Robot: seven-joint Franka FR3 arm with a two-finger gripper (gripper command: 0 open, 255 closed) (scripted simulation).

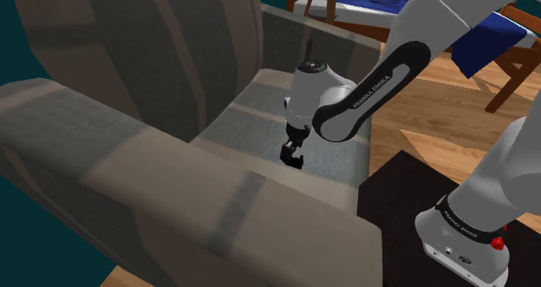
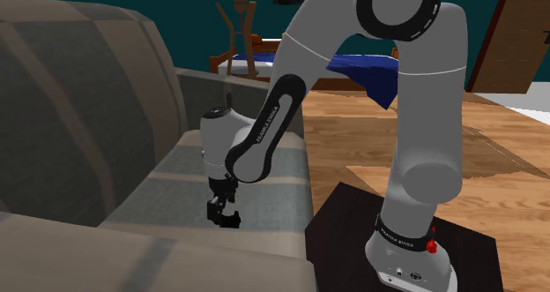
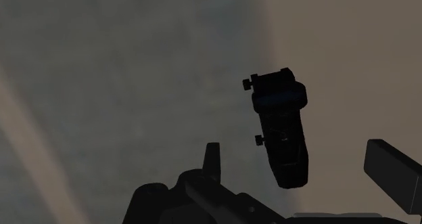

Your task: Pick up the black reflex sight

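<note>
I'm hovering the gripper low over the sofa's seat cushion, near its front edge and close beside the nearer armrest. The fingers are standing apart, gripping nothing. In the wrist view the black reflex sight is lying on the cushion between them, touching neither as far as I can tell. My plan is centring over the sight's body, closing across its narrow width, staying off the side knobs, descending straight and squeezing only once both tips are flanking it. The cushion looks soft, so I'm going slowly in case it tips.
</note>
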